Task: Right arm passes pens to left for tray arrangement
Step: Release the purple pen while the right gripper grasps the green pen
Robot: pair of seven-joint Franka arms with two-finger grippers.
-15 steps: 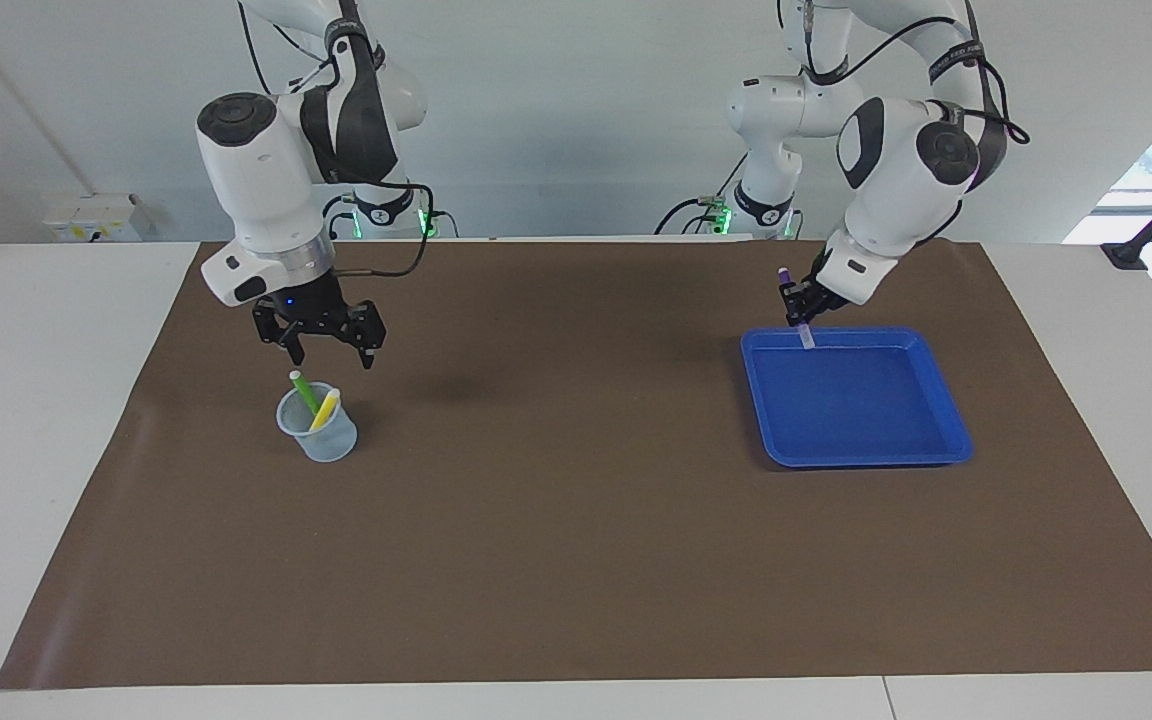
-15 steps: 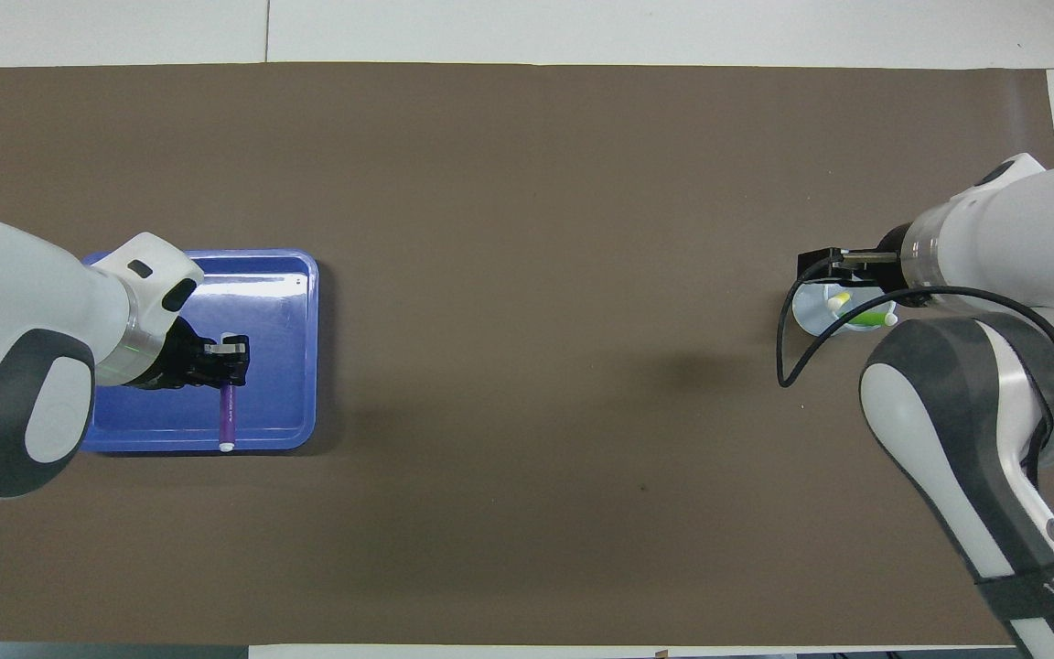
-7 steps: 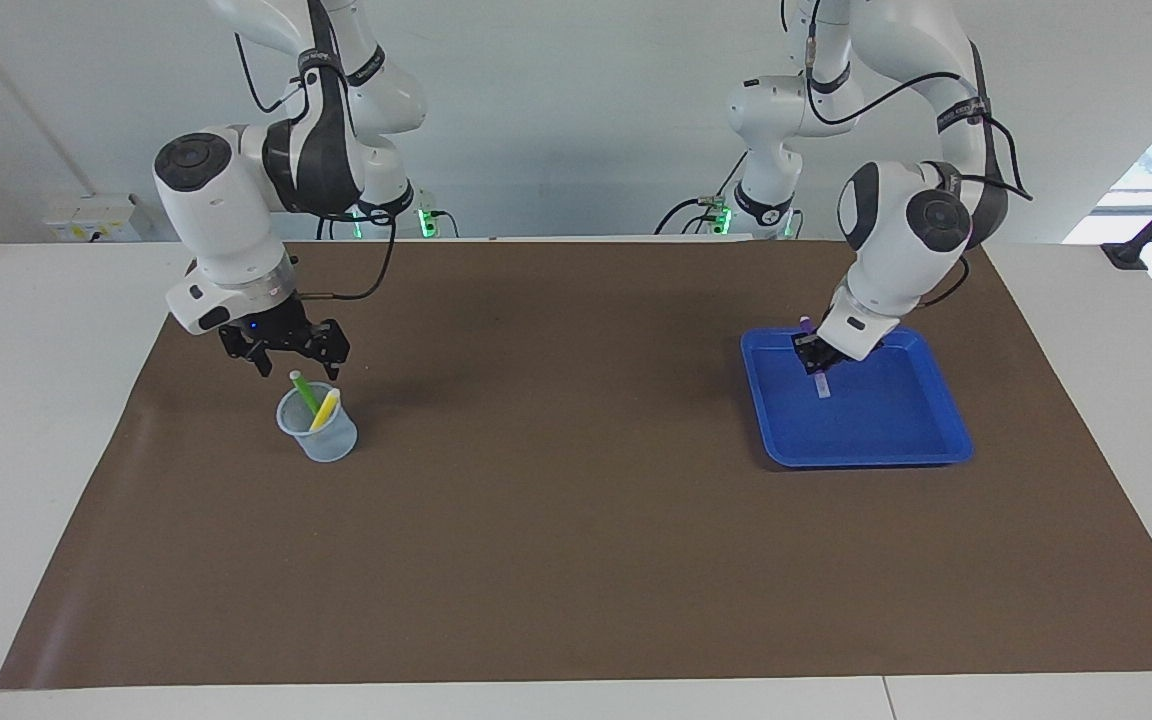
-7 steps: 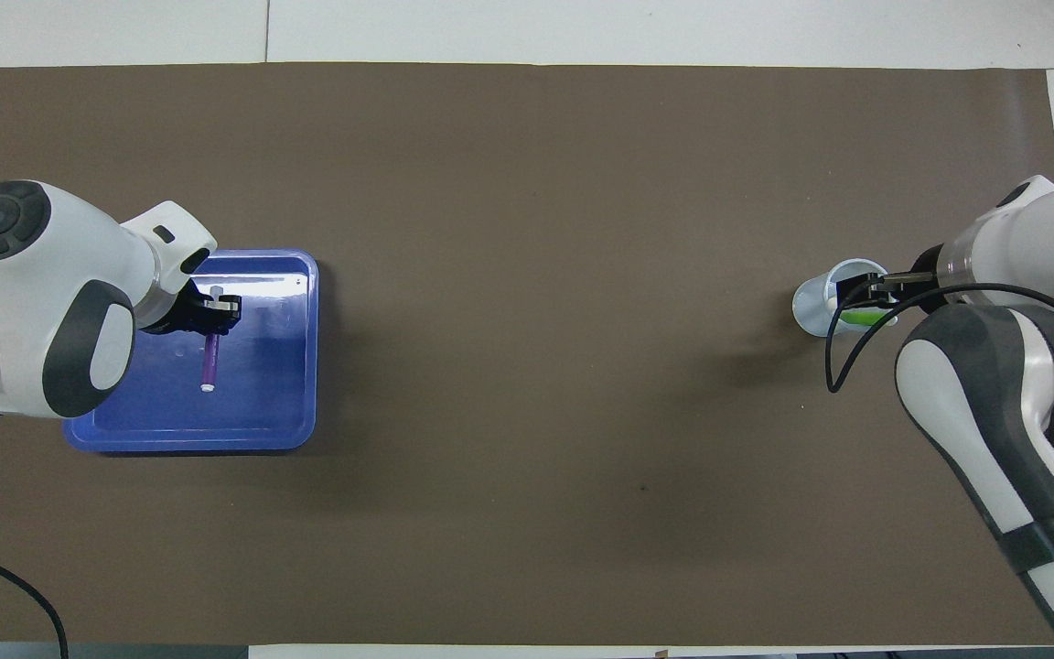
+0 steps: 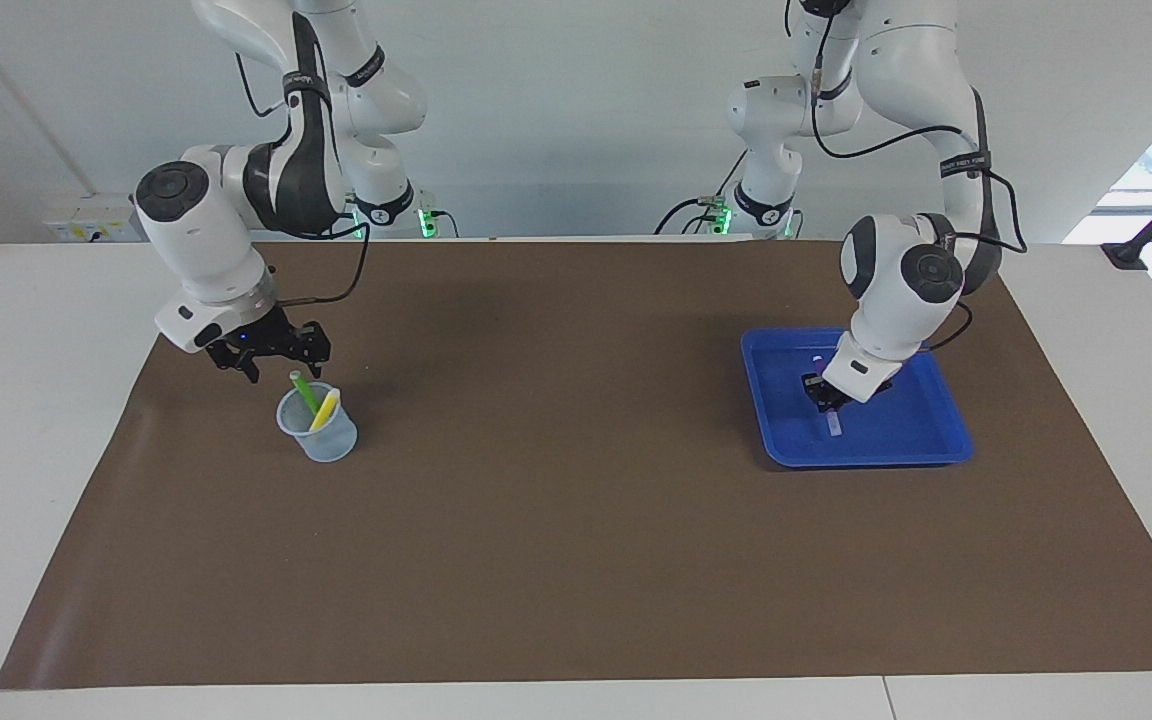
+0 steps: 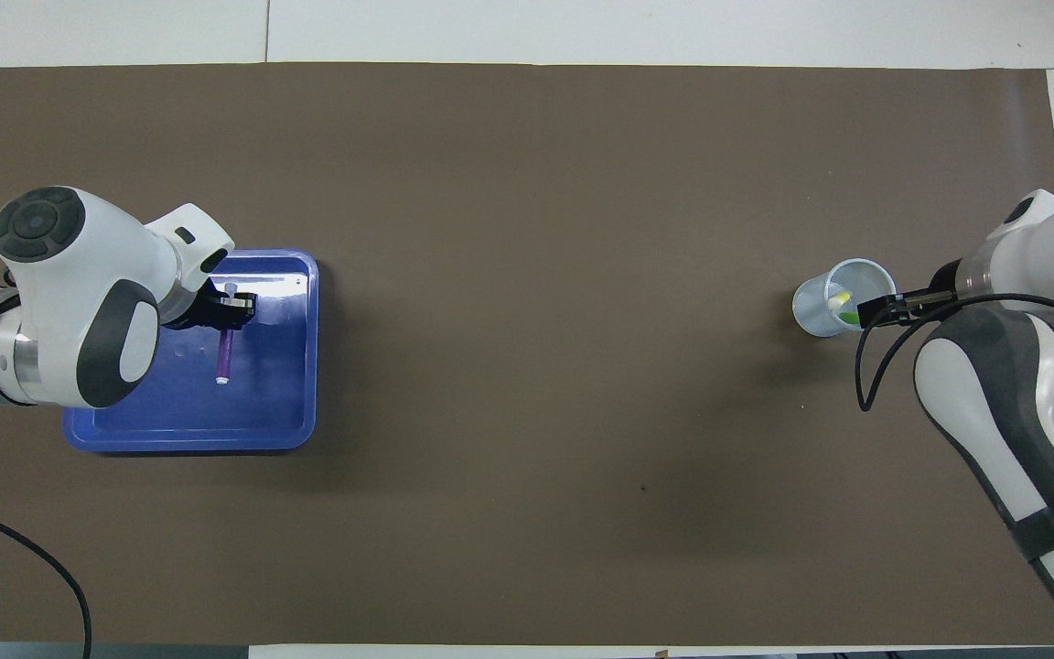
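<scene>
left gripper [image 5: 825, 397] closed on purple pen [image 6: 225, 355], low over blue tray [image 5: 916, 437]; right gripper [image 5: 271, 352] open, just beside cup [image 5: 318, 432] holding green pen [image 5: 304, 392] and yellow pen [image 5: 325, 408].

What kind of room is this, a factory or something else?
Probably a robotics lab rather than a factory. Two big white robot arms stand at a white table with a brown paper mat; the only work is toy-scale: marker pens, a small translucent cup, a shallow blue plastic tray.
</scene>
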